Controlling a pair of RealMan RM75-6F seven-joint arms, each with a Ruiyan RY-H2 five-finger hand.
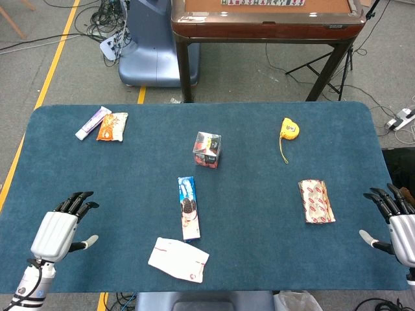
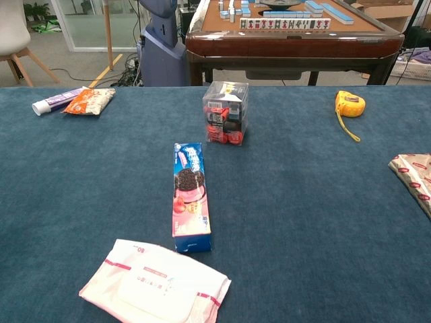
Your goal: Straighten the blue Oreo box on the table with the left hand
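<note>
The Oreo box (image 1: 189, 208) lies flat mid-table, long axis nearly front to back, just beyond a wipes pack (image 1: 178, 259). The left hand (image 1: 57, 228) hovers well apart, fingers spread, empty. It already looks straight; any nudge should probably be light, clearing the pack.

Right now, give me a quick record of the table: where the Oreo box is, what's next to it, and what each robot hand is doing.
Oreo box: lying flat, mid-table, untouched
Nearest item: white wipes pack, just in front of it
Behind it: clear box of snacks
Left robot hand: open, near left table edge, far from box
Right robot hand: open, at right edge, holding nothing
</note>
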